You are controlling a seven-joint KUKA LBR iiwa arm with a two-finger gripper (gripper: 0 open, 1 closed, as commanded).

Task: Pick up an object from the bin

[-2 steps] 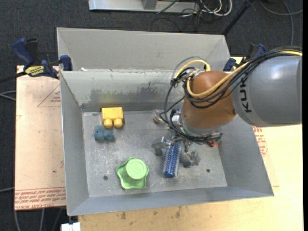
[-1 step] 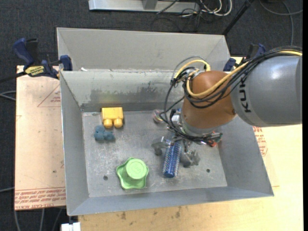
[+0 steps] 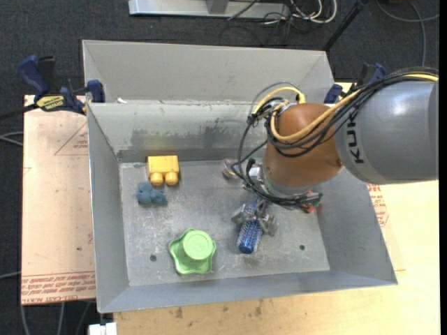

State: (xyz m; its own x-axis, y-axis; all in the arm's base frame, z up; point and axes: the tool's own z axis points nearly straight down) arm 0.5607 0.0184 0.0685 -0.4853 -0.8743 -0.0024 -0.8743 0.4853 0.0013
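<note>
The arm (image 3: 398,131) is in from the right, its big grey link crossing the bin's right rim. The orange cover (image 3: 302,152) at its wrist hangs over the right half of the floor, with black and yellow cables (image 3: 269,110) looped around it. Below that cover sits the gripper (image 3: 254,219), low in the bin (image 3: 209,128), right of centre and towards the near wall.

Right at its tip lies a blue cylinder (image 3: 249,241), small and ridged-looking. It lies on the floor with its long axis running roughly far to near, the near end angled a little to the left. Its far end meets the gripper's metal, but whether the two are touching or just beside each other is too close to call. I cannot tell if the gripper is open or closed, because the wrist hides much of it, so there's no confirmed hold on anything.

Over on the left side, well apart from the gripper, a yellow block (image 3: 163,169) lies close to the far wall, flat on top with two rounded knobs on its near side. Just to the near side of it is a small blue-grey piece (image 3: 151,197), lumpy, close to the block but apart from it.

Then there's a green round piece (image 3: 192,251), light green, with a round top on a wavy-edged base. It sits by the near wall, left of the blue cylinder, with bare scuffed floor between the two.
</note>
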